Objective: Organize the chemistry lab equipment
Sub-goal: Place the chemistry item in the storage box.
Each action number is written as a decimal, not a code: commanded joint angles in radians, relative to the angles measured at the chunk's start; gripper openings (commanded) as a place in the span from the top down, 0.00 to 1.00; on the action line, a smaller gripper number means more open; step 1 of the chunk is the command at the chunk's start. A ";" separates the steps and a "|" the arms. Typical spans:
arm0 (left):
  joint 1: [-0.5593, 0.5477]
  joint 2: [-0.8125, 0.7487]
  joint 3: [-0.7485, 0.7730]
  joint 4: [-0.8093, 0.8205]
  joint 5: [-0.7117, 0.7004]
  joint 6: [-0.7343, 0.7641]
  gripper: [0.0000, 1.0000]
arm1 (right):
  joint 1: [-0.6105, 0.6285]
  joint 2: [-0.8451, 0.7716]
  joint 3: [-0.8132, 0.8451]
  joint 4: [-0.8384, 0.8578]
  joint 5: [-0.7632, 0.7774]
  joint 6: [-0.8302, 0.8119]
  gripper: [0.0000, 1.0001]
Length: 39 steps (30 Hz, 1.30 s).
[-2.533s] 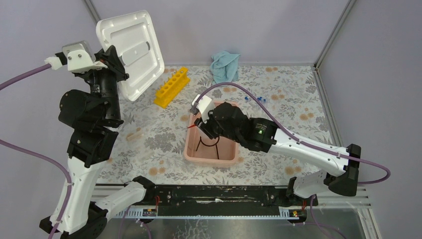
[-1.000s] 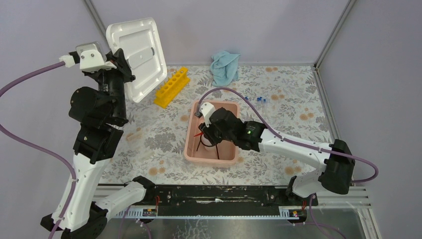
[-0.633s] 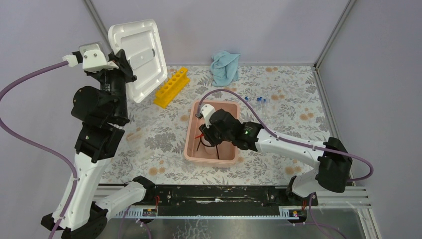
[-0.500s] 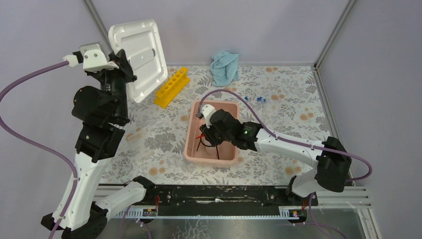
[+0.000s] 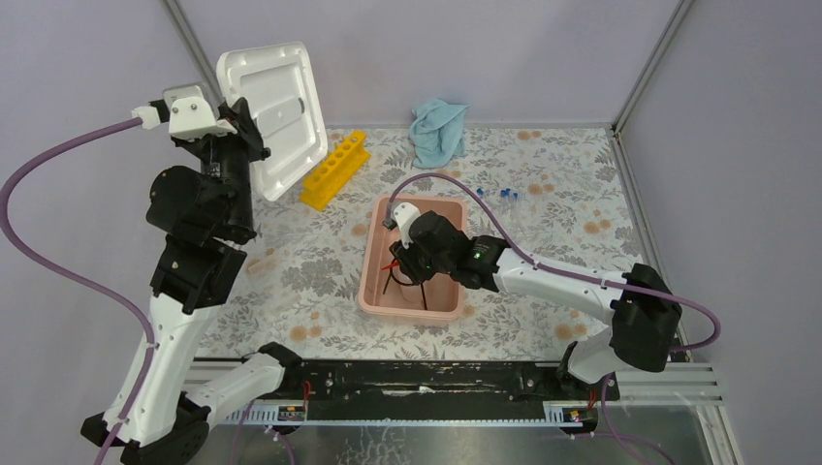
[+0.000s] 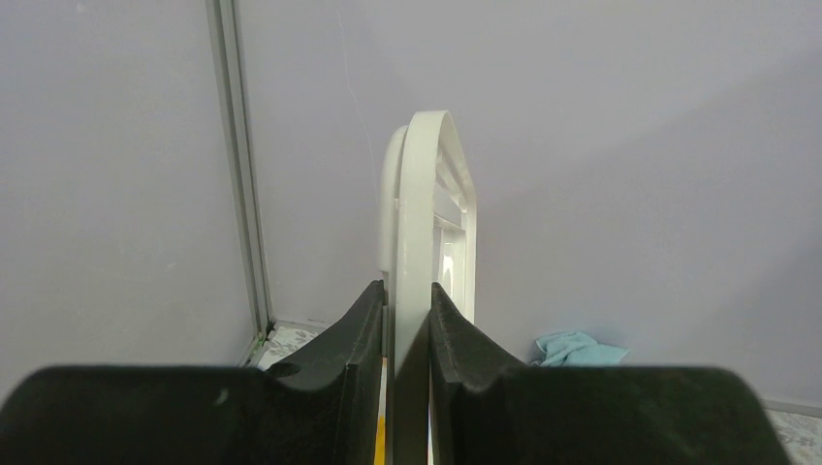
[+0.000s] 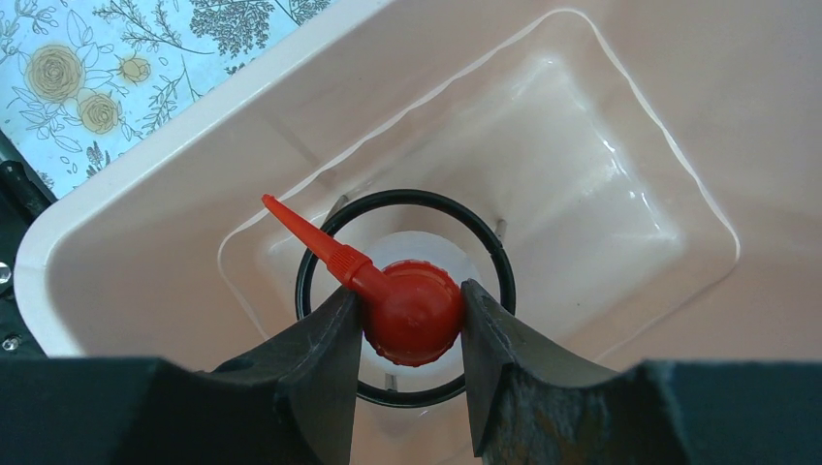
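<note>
My right tool (image 7: 409, 308) is down inside the pink bin (image 7: 174, 184), and its two fingers (image 7: 325, 339) press on the red cap of the bottle (image 7: 334, 254), one on each side. The jaws stand at a middle width, closed on this cap. The red spout points up and to the left in the right wrist view. Seen from above, the black wire ring (image 7: 407, 194) goes around the bottle, also inside the bin. I cannot tell if the ring and the bottle touch, or if the bottle stands on the bin's floor.

My left tool (image 6: 407, 300) is raised high at the far left, above the tabletop (image 5: 572, 174). It is narrow and clamps the edge of the white lid (image 6: 424, 194), which it holds nearly upright.

The yellow rack (image 5: 334, 170) lies on the tabletop between the lid and the bin, apart from both. Its holes look empty from above. The blue-capped tubes (image 5: 508, 194) lie loose on the tabletop, close to the bin's back right corner. The blue cloth (image 5: 436, 129) is crumpled at the back edge, near the wall.
</note>
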 commanded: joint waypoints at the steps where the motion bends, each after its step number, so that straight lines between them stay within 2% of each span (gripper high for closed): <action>1: -0.004 -0.013 -0.005 0.101 0.007 0.007 1.00 | -0.012 0.005 0.004 0.035 -0.010 0.013 0.66; 6: -0.004 -0.013 -0.008 0.102 0.006 0.008 1.00 | -0.013 0.004 0.006 0.030 -0.004 0.013 0.55; 12: -0.004 -0.014 -0.012 0.103 0.005 0.009 1.00 | -0.015 0.002 0.011 0.025 -0.001 0.011 0.52; 18: -0.005 -0.017 -0.019 0.107 0.004 0.006 1.00 | -0.017 0.005 0.019 0.019 -0.007 0.007 0.63; 23: -0.004 -0.019 -0.023 0.108 0.002 0.005 1.00 | -0.017 0.008 0.024 0.012 -0.006 0.002 0.67; 30: -0.004 -0.022 -0.028 0.110 0.001 0.005 1.00 | -0.017 0.006 0.024 0.007 -0.005 0.005 0.54; 39: -0.005 -0.025 -0.032 0.112 0.001 0.003 1.00 | -0.017 0.007 0.034 -0.007 -0.001 0.004 0.46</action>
